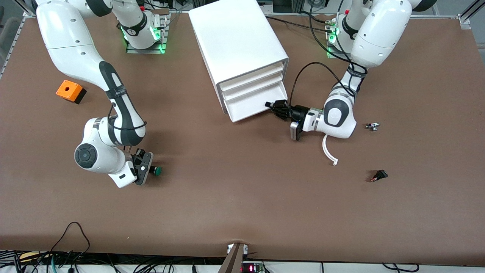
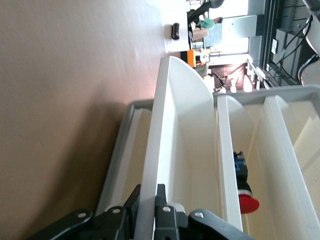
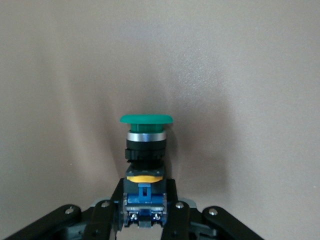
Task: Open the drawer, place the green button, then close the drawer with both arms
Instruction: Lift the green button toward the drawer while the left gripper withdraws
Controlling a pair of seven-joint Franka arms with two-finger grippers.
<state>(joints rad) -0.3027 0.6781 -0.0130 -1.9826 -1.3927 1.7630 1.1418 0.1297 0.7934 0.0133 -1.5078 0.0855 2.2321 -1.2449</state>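
Note:
The white cabinet (image 1: 237,41) stands at the table's middle, its three drawer fronts facing the front camera. My left gripper (image 1: 273,105) is shut on the front wall of the lowest drawer (image 1: 257,100) at its corner toward the left arm's end. The left wrist view shows its fingers (image 2: 161,200) pinching that thin white wall (image 2: 172,135). The drawer stands out a little from the cabinet. My right gripper (image 1: 148,169) is closing on the blue rear end of the green-capped button (image 1: 157,170), low over the table toward the right arm's end. It also shows in the right wrist view (image 3: 146,145), level.
A red-capped button (image 2: 247,202) lies in the drawer above the gripped one. An orange cube (image 1: 69,91) sits toward the right arm's end. A small metal part (image 1: 373,126), a black part with reddish tip (image 1: 379,175) and a white curved strip (image 1: 329,149) lie toward the left arm's end.

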